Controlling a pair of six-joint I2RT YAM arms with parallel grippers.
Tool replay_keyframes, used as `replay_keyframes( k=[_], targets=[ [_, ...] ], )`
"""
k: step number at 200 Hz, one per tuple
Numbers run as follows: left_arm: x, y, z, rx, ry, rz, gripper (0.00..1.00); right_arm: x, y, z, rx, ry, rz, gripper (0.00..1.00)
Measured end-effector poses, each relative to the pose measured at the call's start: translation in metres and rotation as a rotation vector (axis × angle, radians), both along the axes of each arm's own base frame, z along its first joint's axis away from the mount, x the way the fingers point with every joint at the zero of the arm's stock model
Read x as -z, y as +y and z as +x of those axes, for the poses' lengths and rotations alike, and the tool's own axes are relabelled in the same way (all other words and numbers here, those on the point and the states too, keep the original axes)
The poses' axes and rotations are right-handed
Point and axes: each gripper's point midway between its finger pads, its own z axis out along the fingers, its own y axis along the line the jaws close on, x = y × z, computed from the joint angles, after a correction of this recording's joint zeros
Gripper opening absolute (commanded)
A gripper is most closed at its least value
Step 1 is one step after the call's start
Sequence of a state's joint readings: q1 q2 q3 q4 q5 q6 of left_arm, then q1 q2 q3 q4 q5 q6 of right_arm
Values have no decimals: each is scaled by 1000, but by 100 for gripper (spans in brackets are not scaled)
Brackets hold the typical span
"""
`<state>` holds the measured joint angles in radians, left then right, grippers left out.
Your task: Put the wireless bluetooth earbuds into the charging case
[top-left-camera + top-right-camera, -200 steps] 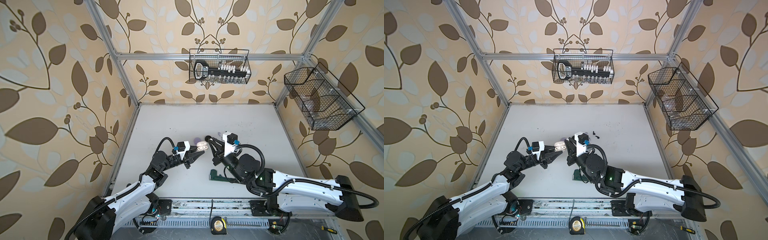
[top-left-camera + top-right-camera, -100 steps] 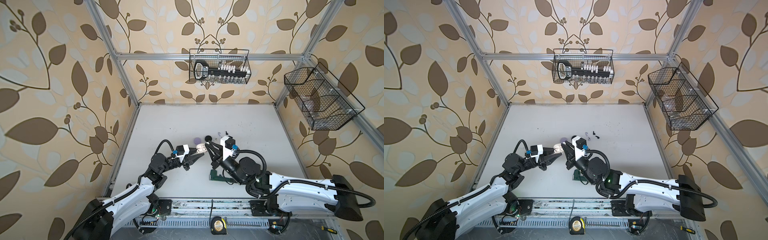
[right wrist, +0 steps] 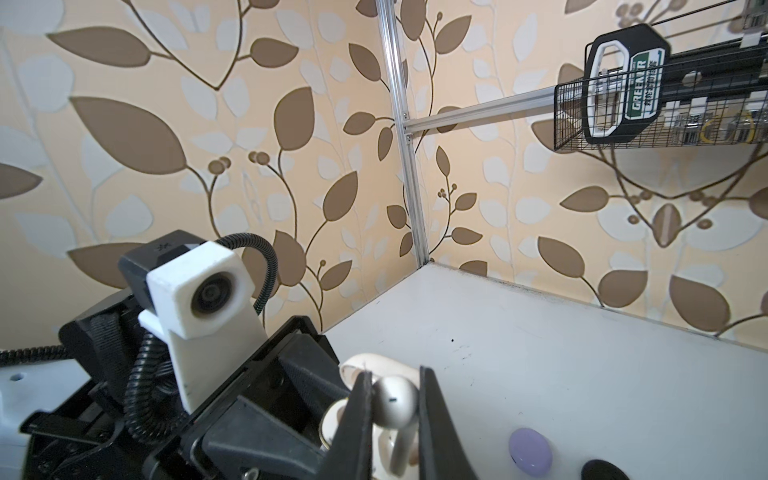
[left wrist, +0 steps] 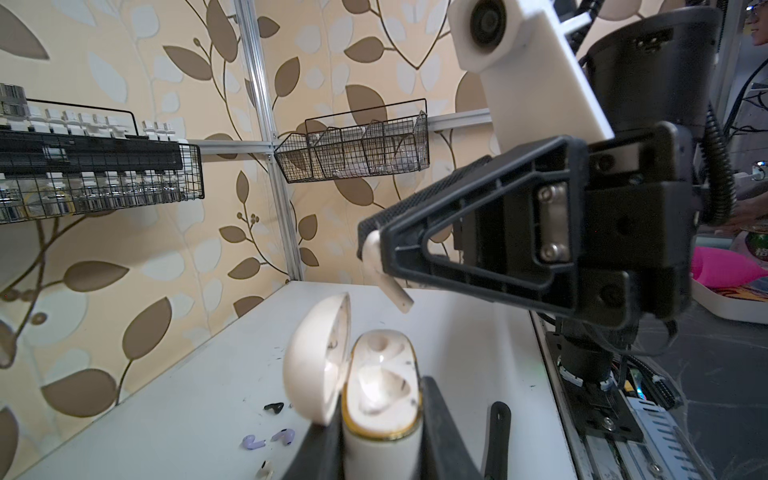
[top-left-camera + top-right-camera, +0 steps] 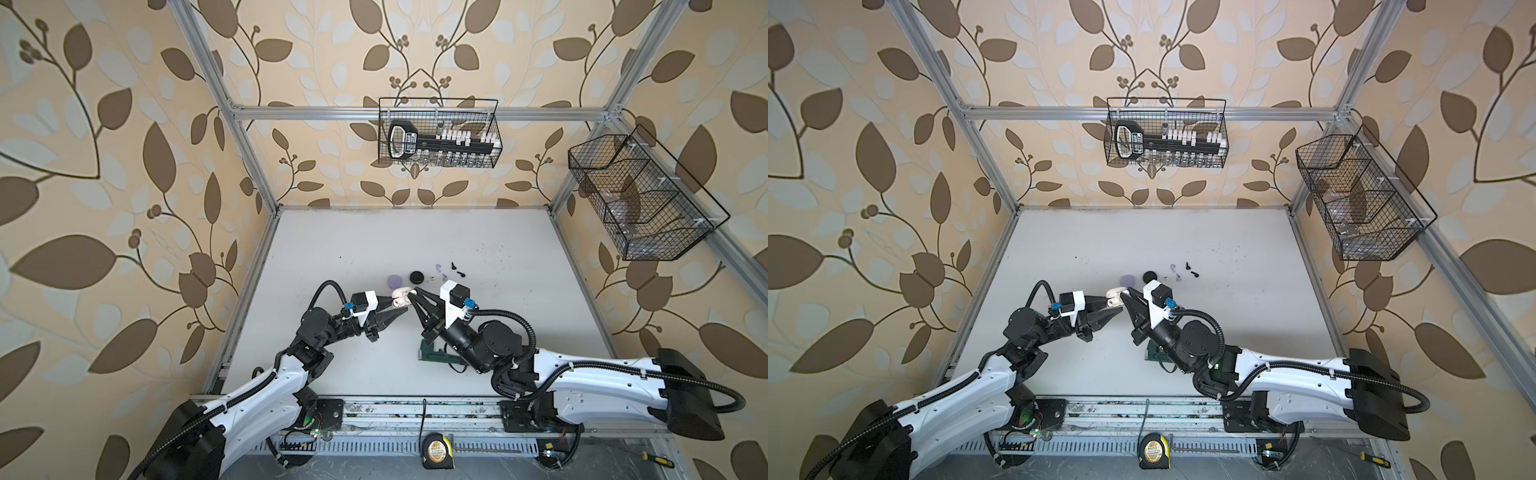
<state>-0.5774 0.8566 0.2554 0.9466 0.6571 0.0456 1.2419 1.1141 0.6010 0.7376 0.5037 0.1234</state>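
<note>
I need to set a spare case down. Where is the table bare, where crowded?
Bare: the far strip of table under the wire basket, and the right side beyond the black earbuds. Crowded: mid-table, around the lavender case, left gripper and right gripper.

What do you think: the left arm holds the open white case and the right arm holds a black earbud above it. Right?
Not quite. The earbud is white, not black: the right wrist view shows it in the shut jaws of the right gripper. The left gripper does hold the open white case below it.
</note>
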Motion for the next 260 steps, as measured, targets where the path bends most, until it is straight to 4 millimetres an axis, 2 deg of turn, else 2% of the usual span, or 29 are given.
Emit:
replay_keyframes(
  k=[79,125,260],
  targets=[
    [-4,1,-3,7,-12,-6,0,2,6,3,8,-22,0,10],
    [-5,3,-6,7,-16,-13,0,-2,2,8,23,-30,22,9],
    [-5,5,-5,24,116,-59,0,8,10,8,13,-59,17,7]
  ],
)
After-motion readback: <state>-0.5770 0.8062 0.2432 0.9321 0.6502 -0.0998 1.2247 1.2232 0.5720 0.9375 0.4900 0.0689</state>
